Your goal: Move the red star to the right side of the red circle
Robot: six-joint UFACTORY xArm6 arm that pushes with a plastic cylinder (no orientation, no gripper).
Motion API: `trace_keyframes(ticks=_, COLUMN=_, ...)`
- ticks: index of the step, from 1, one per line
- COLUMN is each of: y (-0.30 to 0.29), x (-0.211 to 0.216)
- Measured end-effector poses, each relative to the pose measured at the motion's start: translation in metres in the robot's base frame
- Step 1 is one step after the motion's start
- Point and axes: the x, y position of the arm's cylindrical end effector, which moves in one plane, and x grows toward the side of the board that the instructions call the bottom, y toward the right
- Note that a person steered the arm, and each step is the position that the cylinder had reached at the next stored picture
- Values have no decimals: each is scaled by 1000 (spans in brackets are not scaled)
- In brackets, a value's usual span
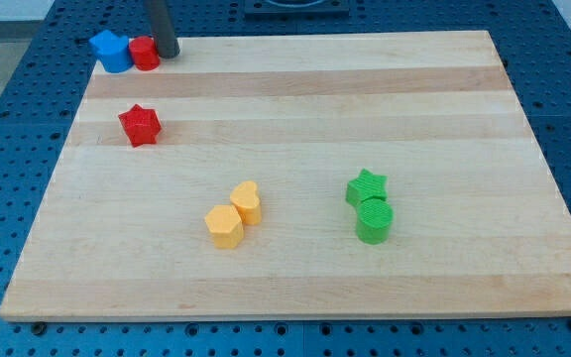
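Observation:
The red star [140,125] lies on the wooden board [295,288] near the view's left edge, well below the red circle. The red circle [145,53] sits at the board's top left corner, touching a blue block [111,51] on its left. My rod comes down from the view's top and my tip [168,54] rests just right of the red circle, touching or nearly touching it. The red star is about seventy pixels below my tip and slightly left.
Two yellow blocks, a hexagon [224,227] and a heart-like one [247,202], touch each other at the lower middle. A green star [366,186] and a green circle [374,221] touch right of them. Blue perforated table surrounds the board.

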Motion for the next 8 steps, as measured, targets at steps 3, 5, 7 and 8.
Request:
trace_keyframes(ticks=3, y=100, x=143)
trace_keyframes(ticks=5, y=-2, x=221)
trace_keyframes(ticks=7, y=-30, x=205)
trace_keyframes(ticks=8, y=-24, x=190)
